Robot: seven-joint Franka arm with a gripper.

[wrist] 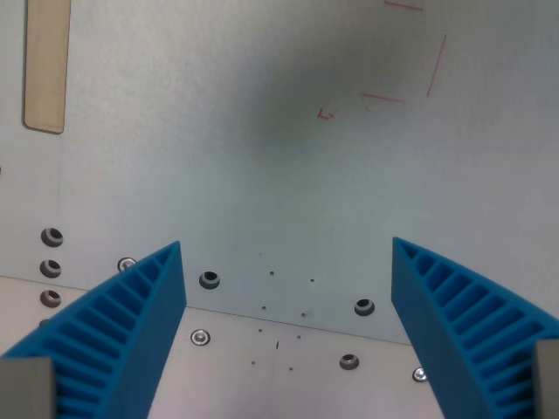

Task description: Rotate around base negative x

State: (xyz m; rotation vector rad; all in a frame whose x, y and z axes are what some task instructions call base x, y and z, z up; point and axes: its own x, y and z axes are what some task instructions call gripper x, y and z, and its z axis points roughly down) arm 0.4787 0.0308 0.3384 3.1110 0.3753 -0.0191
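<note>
The end effector (288, 262) points downward, its two blue ribbed fingers (131, 332) spread wide apart with nothing between them

I see a pale grey table (262, 157) below the claw, with a wooden strip (45, 65) far off toward the wrist view's upper left. Thin red marks (419, 70) lie ahead toward the upper right. Small bolts (210, 280) and screw holes dot the plate seam between and beside the claw's tips.
</note>
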